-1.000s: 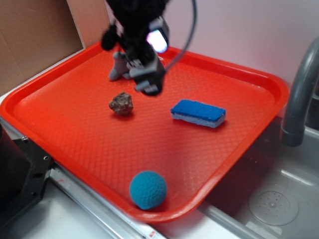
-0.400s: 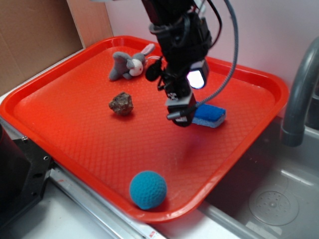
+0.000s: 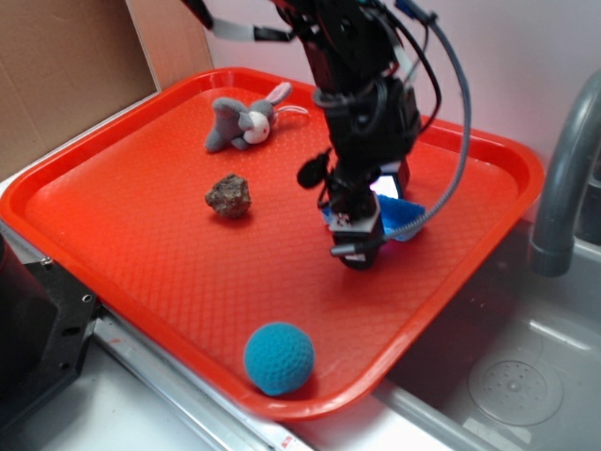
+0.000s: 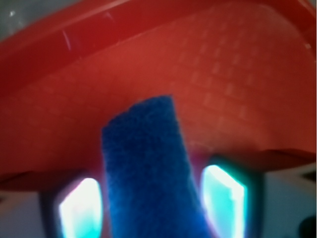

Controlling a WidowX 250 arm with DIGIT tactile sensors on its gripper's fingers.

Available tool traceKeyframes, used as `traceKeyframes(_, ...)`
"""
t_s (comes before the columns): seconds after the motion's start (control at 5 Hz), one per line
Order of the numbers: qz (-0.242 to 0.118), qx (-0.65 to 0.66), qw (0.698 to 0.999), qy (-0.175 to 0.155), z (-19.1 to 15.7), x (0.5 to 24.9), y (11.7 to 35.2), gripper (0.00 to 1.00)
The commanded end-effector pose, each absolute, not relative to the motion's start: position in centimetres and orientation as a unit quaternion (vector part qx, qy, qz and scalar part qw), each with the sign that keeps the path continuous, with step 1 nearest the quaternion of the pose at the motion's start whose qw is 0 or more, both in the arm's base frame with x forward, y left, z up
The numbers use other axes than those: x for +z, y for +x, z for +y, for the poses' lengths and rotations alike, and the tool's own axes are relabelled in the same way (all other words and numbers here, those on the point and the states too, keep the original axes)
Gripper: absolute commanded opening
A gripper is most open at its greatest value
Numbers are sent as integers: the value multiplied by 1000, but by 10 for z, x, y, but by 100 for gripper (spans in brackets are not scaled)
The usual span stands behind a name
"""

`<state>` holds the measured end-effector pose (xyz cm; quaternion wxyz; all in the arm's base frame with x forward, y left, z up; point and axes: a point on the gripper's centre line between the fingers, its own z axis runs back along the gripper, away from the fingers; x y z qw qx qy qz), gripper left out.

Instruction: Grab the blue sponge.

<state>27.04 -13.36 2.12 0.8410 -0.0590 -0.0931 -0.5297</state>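
Observation:
The blue sponge (image 3: 401,215) lies on the right part of the red tray (image 3: 141,244); the arm hides most of it, and only its blue right end shows. My gripper (image 3: 364,233) is lowered right over it. In the wrist view the blue sponge (image 4: 148,163) runs lengthwise between the two glowing pads (image 4: 79,206), with a narrow dark gap on each side. My gripper (image 4: 151,201) is open and straddles the sponge without pressing it.
A grey plush bunny (image 3: 242,120) lies at the tray's back and a brown rock (image 3: 229,195) at its middle. A teal crocheted ball (image 3: 279,358) sits by the front rim. A grey faucet (image 3: 563,178) and a metal sink (image 3: 507,376) are to the right.
The arm has come down onto the sponge, now hiding most of it. The sponge has not moved.

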Motion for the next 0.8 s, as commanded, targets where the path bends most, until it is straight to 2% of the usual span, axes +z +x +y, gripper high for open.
traceKeyframes(0.0,-104,-536,837,-30,-142,37,257,0)
traceKeyframes(0.2,-52,-435,898,38,-124,73,251,0)
traceKeyframes(0.4,-30,-321,945,61,-103,104,241,0)
traceKeyframes(0.6,11,-203,975,86,-74,128,228,0)
